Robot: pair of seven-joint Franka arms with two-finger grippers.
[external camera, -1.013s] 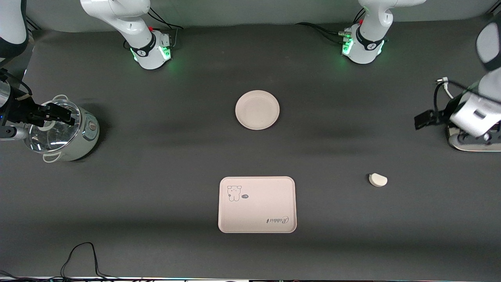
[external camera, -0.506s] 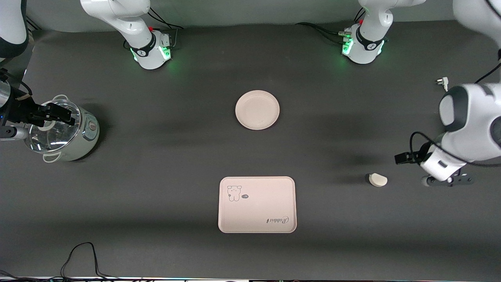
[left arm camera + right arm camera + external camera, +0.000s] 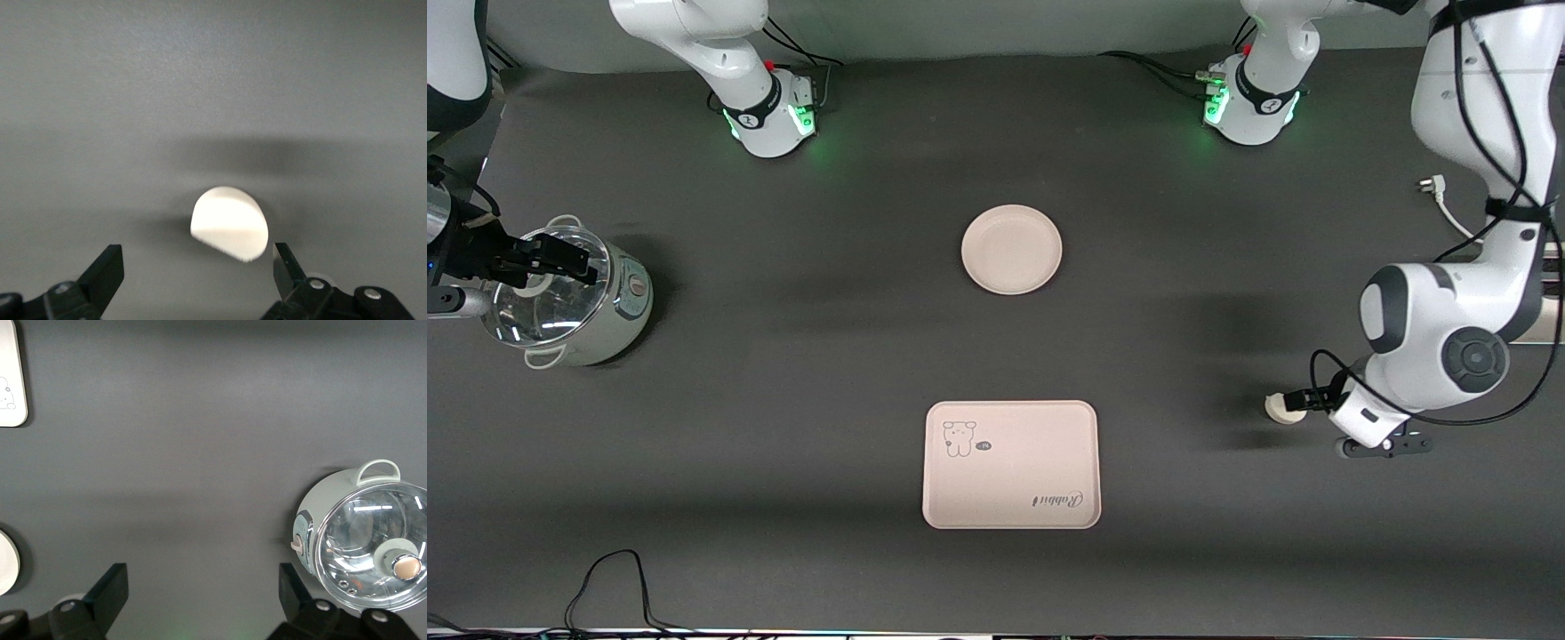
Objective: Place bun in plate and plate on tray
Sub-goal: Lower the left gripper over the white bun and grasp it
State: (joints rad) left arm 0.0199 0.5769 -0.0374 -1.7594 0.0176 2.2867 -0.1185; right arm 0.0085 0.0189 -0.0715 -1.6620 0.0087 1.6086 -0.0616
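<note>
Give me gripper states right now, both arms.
Left gripper: open, holding nothing, over the bun.
Right gripper: open, holding nothing, waiting over the pot.

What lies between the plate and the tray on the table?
Nothing: in the front view only bare dark table separates the plate from the tray, which lies nearer to the camera.

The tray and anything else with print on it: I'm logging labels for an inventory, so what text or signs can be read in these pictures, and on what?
"Rabbit": script on the tray, upside down in the front view.
Small dark oval mark beside the tray's cartoon animal drawing: too small to read.
Plate, bun, cooker pot: no readable text.
</note>
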